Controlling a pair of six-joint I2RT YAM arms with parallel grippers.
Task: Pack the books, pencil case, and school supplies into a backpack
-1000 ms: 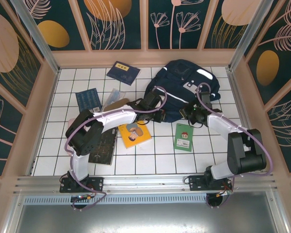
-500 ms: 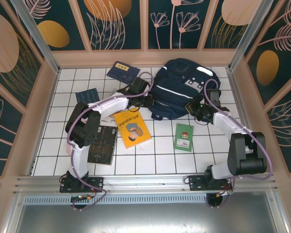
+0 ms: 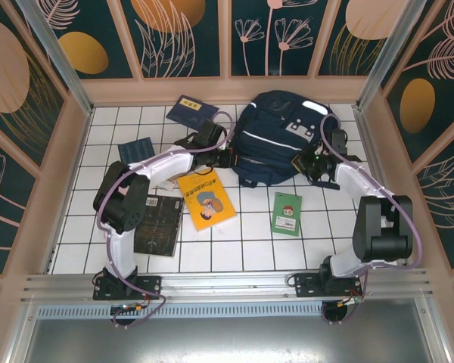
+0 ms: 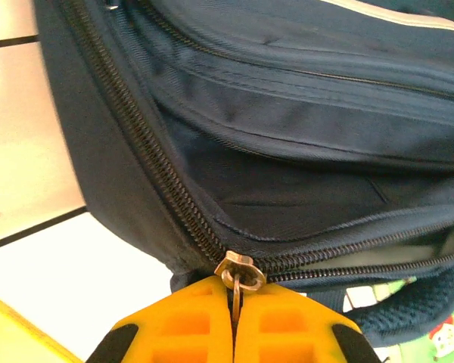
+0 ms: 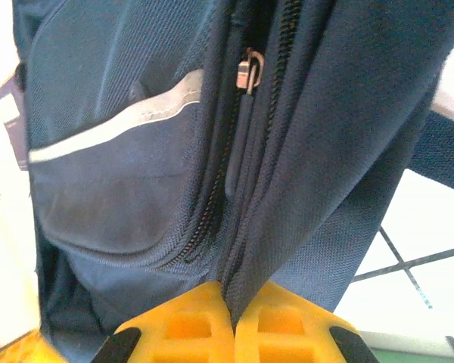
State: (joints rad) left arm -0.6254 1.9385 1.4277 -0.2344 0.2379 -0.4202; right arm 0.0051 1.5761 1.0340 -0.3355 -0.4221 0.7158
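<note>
the navy backpack [image 3: 276, 132] lies at the far middle of the tiled table [image 3: 250, 236]. the right gripper [image 5: 231, 299] is pinched tight on a fold of its fabric; the left gripper [image 4: 234, 302] is clamped on a small zipper pull [image 4: 237, 274] at its left edge.
</note>
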